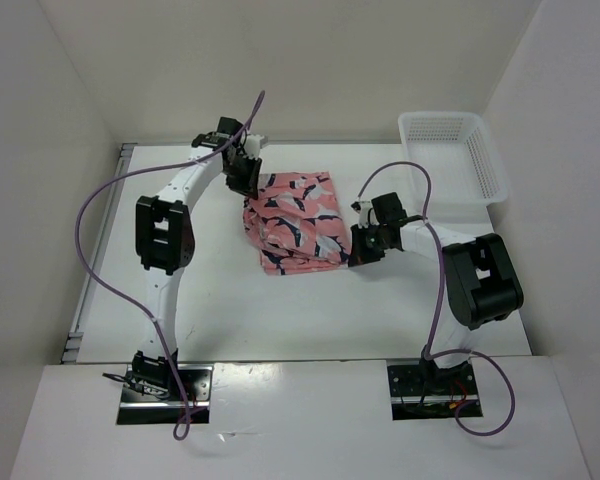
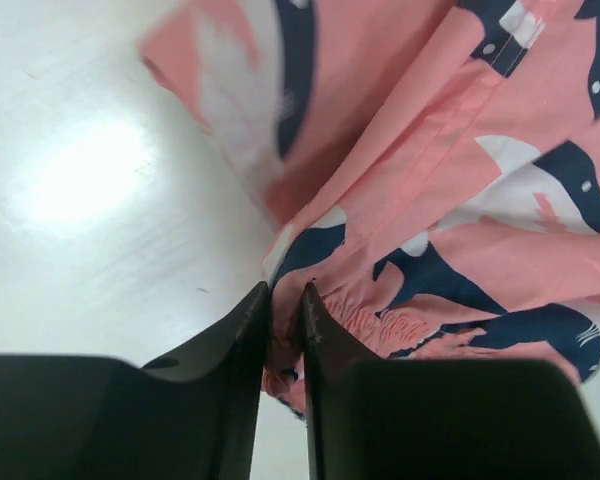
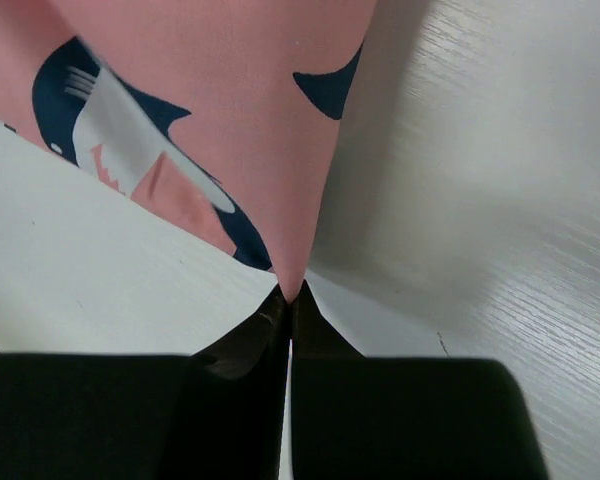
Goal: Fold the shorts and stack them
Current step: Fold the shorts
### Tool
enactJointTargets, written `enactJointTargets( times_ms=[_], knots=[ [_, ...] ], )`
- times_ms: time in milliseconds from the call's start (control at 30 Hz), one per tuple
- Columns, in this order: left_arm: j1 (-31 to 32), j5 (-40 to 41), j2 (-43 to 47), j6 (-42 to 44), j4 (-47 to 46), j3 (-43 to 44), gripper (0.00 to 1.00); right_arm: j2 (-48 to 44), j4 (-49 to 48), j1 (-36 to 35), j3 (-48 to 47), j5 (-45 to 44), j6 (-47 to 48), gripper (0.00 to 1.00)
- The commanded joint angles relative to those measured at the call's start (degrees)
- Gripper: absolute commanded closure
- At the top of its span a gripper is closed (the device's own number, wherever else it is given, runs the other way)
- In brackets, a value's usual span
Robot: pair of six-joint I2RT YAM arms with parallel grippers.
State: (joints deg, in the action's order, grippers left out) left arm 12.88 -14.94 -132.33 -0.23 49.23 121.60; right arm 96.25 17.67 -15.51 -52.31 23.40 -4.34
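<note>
At opposite edges of the shorts point(image 1: 295, 222), left claw point(image 2: 285, 292) is easing open around fabric and right claw point(image 3: 291, 296) is clenched on fabric; folding seems partway, stacking undone.

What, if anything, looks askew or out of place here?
Only the shorts: rumpled and uneven mid-table, one edge between the left tool's opening jaws, another pinched by the right tool. The basket stands upright; nothing spilled.
</note>
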Motion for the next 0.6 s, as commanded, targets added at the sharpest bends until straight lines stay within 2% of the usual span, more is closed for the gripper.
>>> enactJointTargets(
  times_ms=[0, 133, 167, 200, 233, 267, 333, 367, 400, 467, 567],
  knots=[
    [-0.84, 1.84, -3.45, 0.23, -0.28, 3.12, 0.69, -1.41, 1.49, -0.66, -1.21, 2.09, 3.72, 1.00],
    [-0.32, 1.84, -5.04, 0.23, -0.28, 3.73, 0.59, -1.94, 4.38, -4.70, -2.44, 4.36, 7.58, 1.00],
    [-0.32, 1.84, -5.56, 0.23, -0.28, 3.73, 0.59, -2.46, 5.09, -5.58, -2.44, 5.16, 7.59, 1.00],
    [-0.32, 1.84, -5.57, 0.23, -0.28, 3.73, 0.56, -3.08, 5.61, -6.89, -3.05, 5.86, 7.59, 0.97],
    [-0.32, 1.84, -5.57, 0.23, -0.28, 3.73, 0.54, -3.60, 5.62, -6.90, -3.06, 7.44, 6.89, 0.61],
    [-0.32, 1.32, -5.57, 0.23, -0.28, 3.73, 0.47, -4.31, 5.62, -6.90, -3.93, 8.58, 6.89, 0.40],
    [-0.32, 0.71, -3.38, 0.23, -0.28, 3.73, 0.39, -4.84, 6.76, -6.90, -7.79, 9.82, 8.38, 0.15],
    [-0.32, 0.70, -2.33, 0.23, 0.24, 3.73, 0.33, -5.45, 7.46, -6.90, -11.54, 9.82, 8.38, 0.15],
    [-0.32, 0.70, 0.73, 0.23, 0.25, 3.21, 0.31, -5.46, 6.86, -5.16, -13.50, 9.82, 8.38, 0.15],
    [-0.84, 0.09, 4.87, 0.23, 0.25, -0.21, 0.28, -4.67, 4.23, -2.70, -19.54, 9.48, 5.06, 0.17],
    [-0.84, -1.31, 15.49, 0.23, 0.25, -6.69, 0.27, 0.33, -1.57, -0.23, -26.58, 4.39, -2.59, 0.21]
  ],
)
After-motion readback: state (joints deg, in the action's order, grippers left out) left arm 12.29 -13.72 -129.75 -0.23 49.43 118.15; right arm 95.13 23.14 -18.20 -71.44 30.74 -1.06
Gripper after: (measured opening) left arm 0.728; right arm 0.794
